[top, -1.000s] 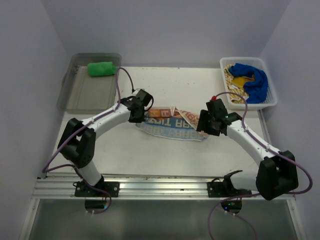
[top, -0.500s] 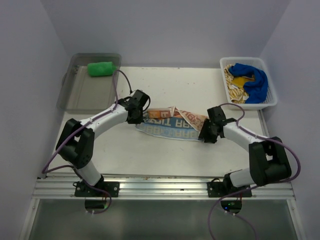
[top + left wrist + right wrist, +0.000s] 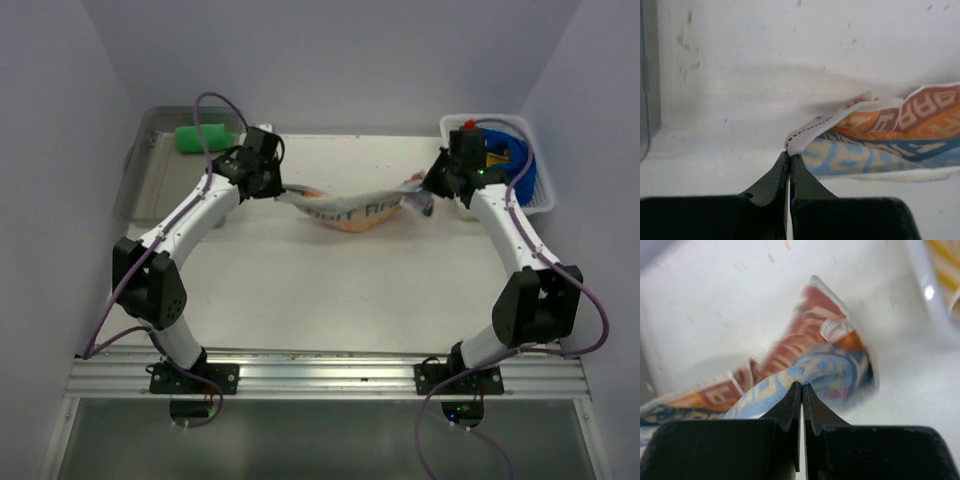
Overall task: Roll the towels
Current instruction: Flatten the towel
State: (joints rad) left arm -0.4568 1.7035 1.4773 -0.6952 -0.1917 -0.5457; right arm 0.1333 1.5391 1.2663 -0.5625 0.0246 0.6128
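vs a second ago: the orange-and-white towel [image 3: 352,208] was no longer lying flat mid table [image 3: 330,290]. it was strung between the two arms further back, near the far edge, sagging in the middle like a hammock. wrist views showed a shadow under it, so the ends were off the surface; couldn't tell whether the low middle touched the table.

left gripper [image 3: 280,191]: jaws pressed together on the towel's left stitched corner, only a thin fold of cloth between the fingertips [image 3: 782,167]. same pinch as before, but the arm had extended out toward the far left, just beside the clear bin [image 3: 150,190].

right gripper [image 3: 428,190]: a second ago it hovered over the towel's right end with the jaws spread. now the jaws were clamped on the right end, blue-and-tan print bunched at the tips, red lettered corner flopping past them. the arm had swung up and out, its wrist overlapping the near left corner of the white basket [image 3: 545,205] in the top view.

unchanged: green towel [image 3: 205,137], rolled, in the far end of the clear bin; blue towel [image 3: 520,160] heaped in the white basket, partly hidden by the right arm.
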